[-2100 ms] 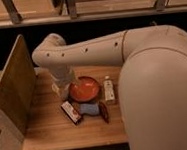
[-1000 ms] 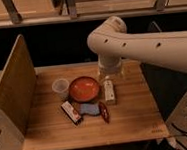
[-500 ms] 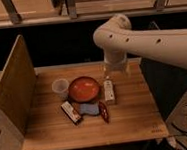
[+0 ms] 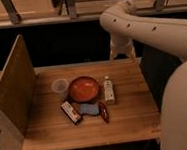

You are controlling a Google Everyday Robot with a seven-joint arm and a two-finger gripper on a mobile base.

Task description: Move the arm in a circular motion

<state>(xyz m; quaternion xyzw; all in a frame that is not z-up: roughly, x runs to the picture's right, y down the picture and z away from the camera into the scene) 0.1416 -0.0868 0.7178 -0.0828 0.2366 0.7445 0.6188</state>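
Arm (image 4: 150, 27) over the counter's (image 4: 132, 120) far right edge; gripper (image 4: 122, 55) hangs with fingers apart, empty. Red bowl (image 4: 84, 89) looks empty, with a plastic cup (image 4: 60, 86) just left of it.

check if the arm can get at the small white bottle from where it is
Probably yes. The end effector hangs by the far edge of the table, just behind the bottle, with nothing between them; only the red bowl sits beside it.

Pincer (image 4: 122, 52) and arm (image 4: 149, 26) farther back-right than before.
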